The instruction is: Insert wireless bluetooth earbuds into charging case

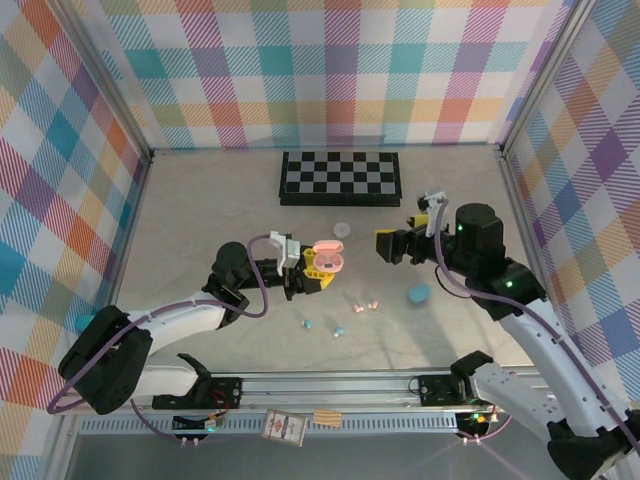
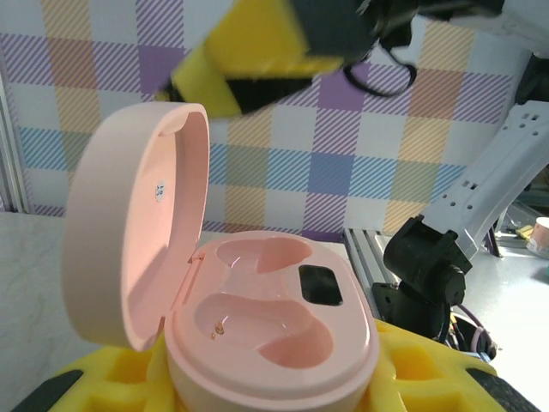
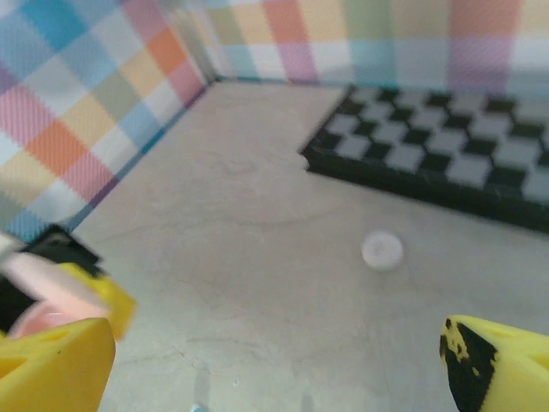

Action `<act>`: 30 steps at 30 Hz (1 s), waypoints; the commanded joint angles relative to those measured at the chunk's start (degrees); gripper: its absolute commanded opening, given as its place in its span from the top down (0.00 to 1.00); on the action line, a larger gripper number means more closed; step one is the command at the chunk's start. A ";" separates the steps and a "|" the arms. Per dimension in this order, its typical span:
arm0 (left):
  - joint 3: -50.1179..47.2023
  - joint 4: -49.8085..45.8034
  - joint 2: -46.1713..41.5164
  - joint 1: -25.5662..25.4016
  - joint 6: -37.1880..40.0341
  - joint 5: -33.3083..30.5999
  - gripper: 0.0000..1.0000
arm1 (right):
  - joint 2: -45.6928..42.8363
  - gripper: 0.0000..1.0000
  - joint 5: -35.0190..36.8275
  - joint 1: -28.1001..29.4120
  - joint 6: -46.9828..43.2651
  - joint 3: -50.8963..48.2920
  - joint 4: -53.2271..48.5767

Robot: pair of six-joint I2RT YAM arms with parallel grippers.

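The left gripper (image 1: 316,264) is clamped on the pink charging case (image 2: 273,330), its yellow pads (image 2: 129,371) pressing the base from either side and holding it up off the worktop (image 1: 200,230). The lid (image 2: 129,232) stands open, and both moulded pockets are empty, with a small dark window (image 2: 320,285) between them. Just beside the case, the right gripper (image 1: 388,246) hangs with its yellow fingertips (image 3: 51,365) spread wide and nothing between them.

On the worktop below them, toward the near edge, lie the pink earbuds (image 1: 372,303) and, a little nearer the edge, the teal earbuds (image 1: 308,324). A teal case (image 1: 419,293) lies to their right and a white round case (image 1: 342,230) further back. A chessboard (image 1: 340,178) sits at the middle of the far edge.
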 commanded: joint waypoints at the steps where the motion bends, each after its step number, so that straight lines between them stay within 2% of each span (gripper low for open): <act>1: -0.92 1.97 -1.60 0.80 0.73 0.93 0.70 | 1.75 0.06 -2.96 -2.10 11.91 -3.30 -3.68; 5: -1.77 1.97 -2.33 1.82 0.03 1.09 0.70 | 4.94 0.07 -2.57 -2.06 9.92 -6.02 -7.01; 8: -2.56 1.64 -2.55 3.96 -0.56 0.95 0.70 | 7.10 0.09 -3.97 -1.82 6.39 -7.92 -6.39; 11: -3.26 2.22 -2.34 6.97 -0.73 0.80 0.70 | 9.09 0.10 -1.51 -0.12 2.97 -8.97 -6.47; 19: -3.41 4.92 -0.82 14.29 -0.94 -0.14 0.70 | 16.51 0.12 15.95 13.83 -3.72 -8.08 -9.18; 21: -3.09 6.37 0.24 16.13 -2.02 0.51 0.70 | 19.35 0.15 20.35 16.46 -1.64 -7.59 -9.76; 23: -3.05 8.43 1.21 17.81 -3.55 0.90 0.70 | 21.56 0.17 22.30 16.78 3.19 -7.44 -10.45; 25: -2.96 10.59 2.08 19.01 -4.73 1.17 0.70 | 22.21 0.19 21.02 16.66 9.03 -8.55 -8.75; 30: -2.88 13.24 3.14 19.95 -5.67 1.51 0.70 | 18.72 0.25 3.77 11.27 22.86 -17.87 7.51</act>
